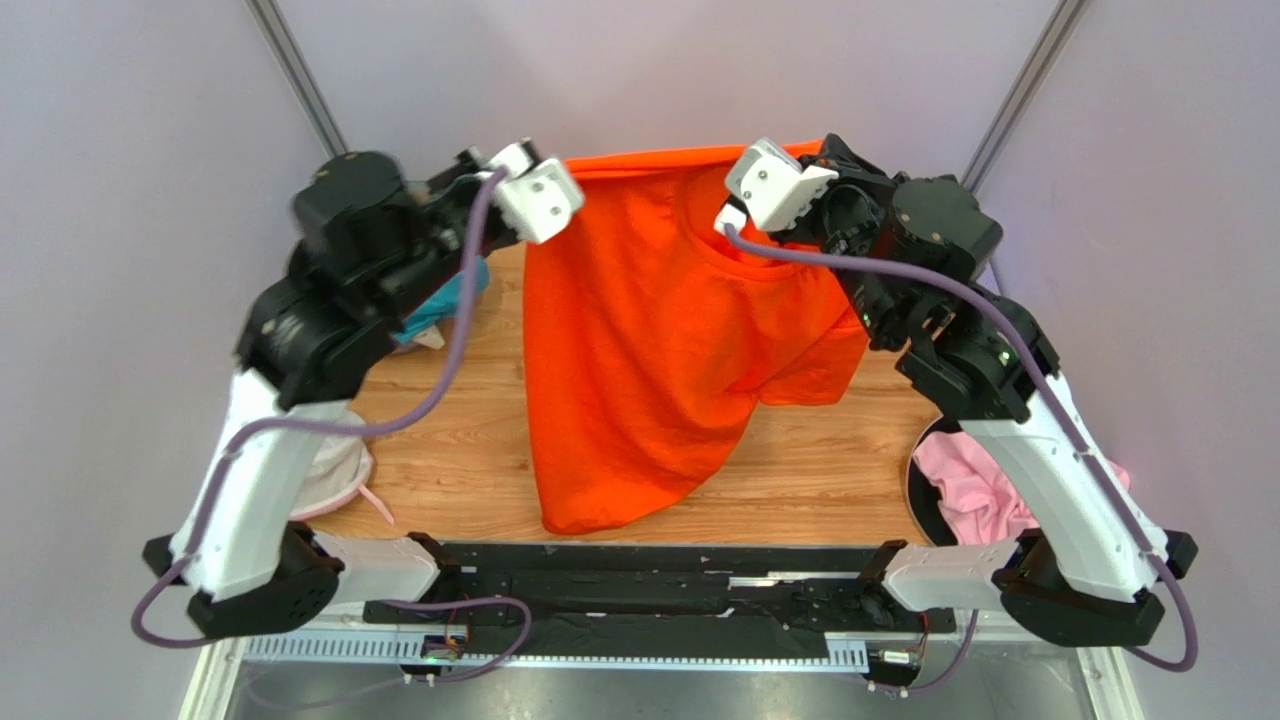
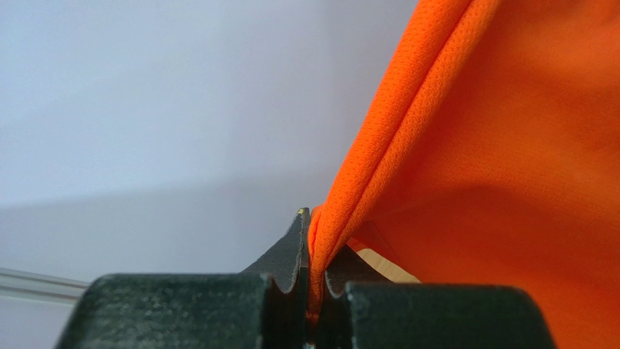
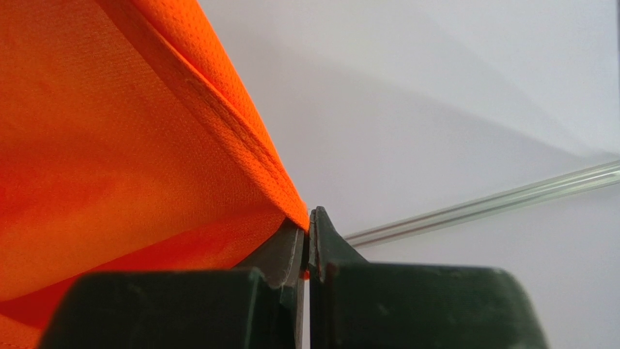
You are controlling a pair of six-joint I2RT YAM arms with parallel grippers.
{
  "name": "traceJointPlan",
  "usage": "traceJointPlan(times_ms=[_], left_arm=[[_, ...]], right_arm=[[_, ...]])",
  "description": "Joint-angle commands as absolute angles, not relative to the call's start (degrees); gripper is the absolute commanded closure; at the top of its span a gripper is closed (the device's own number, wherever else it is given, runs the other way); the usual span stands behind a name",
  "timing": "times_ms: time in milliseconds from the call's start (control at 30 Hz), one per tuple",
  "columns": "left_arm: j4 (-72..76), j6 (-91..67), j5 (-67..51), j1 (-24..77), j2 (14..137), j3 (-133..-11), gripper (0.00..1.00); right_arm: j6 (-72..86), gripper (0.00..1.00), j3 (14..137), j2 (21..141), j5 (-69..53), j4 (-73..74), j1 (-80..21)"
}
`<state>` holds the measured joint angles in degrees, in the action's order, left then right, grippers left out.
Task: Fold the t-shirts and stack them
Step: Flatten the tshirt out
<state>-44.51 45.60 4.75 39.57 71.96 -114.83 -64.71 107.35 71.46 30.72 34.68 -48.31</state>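
The bright orange soft cloth t-shirt (image 1: 661,360) is hung above the wooden worktop (image 1: 451,450) to be spread flat. A stitched edge, perhaps the hem, is clamped tight by the left gripper (image 2: 311,287) and the right gripper (image 3: 307,273).

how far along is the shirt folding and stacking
Done: nothing yet; no folded shirt or stack shows on the table. In hand: the orange t-shirt hangs spread in the air, both sets of jaws shut on its top edge. Left: folding it, then the pink shirt crumpled at the right edge and the teal shirt bunched behind the left arm.
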Motion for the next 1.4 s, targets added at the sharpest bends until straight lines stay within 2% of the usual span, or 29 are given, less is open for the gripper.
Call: traceJointPlan(times_ms=[0, 33, 233, 533, 667, 833, 933, 967, 1033, 1100, 1367], left_arm=[[-31.0, 48.3, 9.4, 34.6, 78.8, -109.3, 1.00], [-26.8, 48.8, 9.5, 33.0, 81.5, -107.2, 1.00], [-17.7, 45.0, 9.8, 30.0, 96.1, -104.5, 1.00], [-9.7, 40.1, 13.8, 29.9, 117.4, -107.5, 1.00], [-8.0, 39.8, 15.5, 29.9, 119.0, -106.4, 1.00], [-4.6, 41.7, 17.6, 29.8, 114.8, -99.2, 1.00], [-2.9, 43.9, 19.2, 29.2, 111.9, -94.8, 1.00], [-2.6, 44.2, 19.7, 28.8, 111.2, -93.9, 1.00], [-2.4, 45.3, 20.2, 27.4, 109.1, -91.2, 1.00], [-2.1, 46.0, 20.2, 26.0, 106.9, -88.5, 1.00], [-3.0, 47.4, 19.1, 25.0, 103.7, -84.5, 1.00]], right_arm=[[-60.0, 1.00, 104.7, 73.0, 28.5, 31.1, -36.7], [-58.6, 1.00, 104.4, 74.0, 25.1, 31.1, -32.2], [-54.4, 1.00, 97.3, 83.3, 19.6, 24.7, -22.8], [-49.0, 1.00, 100.2, 103.9, 21.6, 19.1, -17.8], [-48.0, 1.00, 101.6, 108.4, 23.1, 18.7, -17.8], [-44.7, 1.00, 102.0, 110.4, 23.4, 21.7, -17.8], [-42.4, 0.81, 101.4, 110.0, 24.3, 23.0, -17.8], [-41.7, 0.65, 101.0, 109.7, 24.4, 23.1, -17.8], [-41.0, 0.61, 99.1, 108.0, 24.4, 24.3, -17.6], [-39.1, 0.50, 97.5, 105.9, 23.9, 25.6, -17.3], [-32.2, 0.45, 92.4, 106.7, 19.1, 29.3, -14.4]])
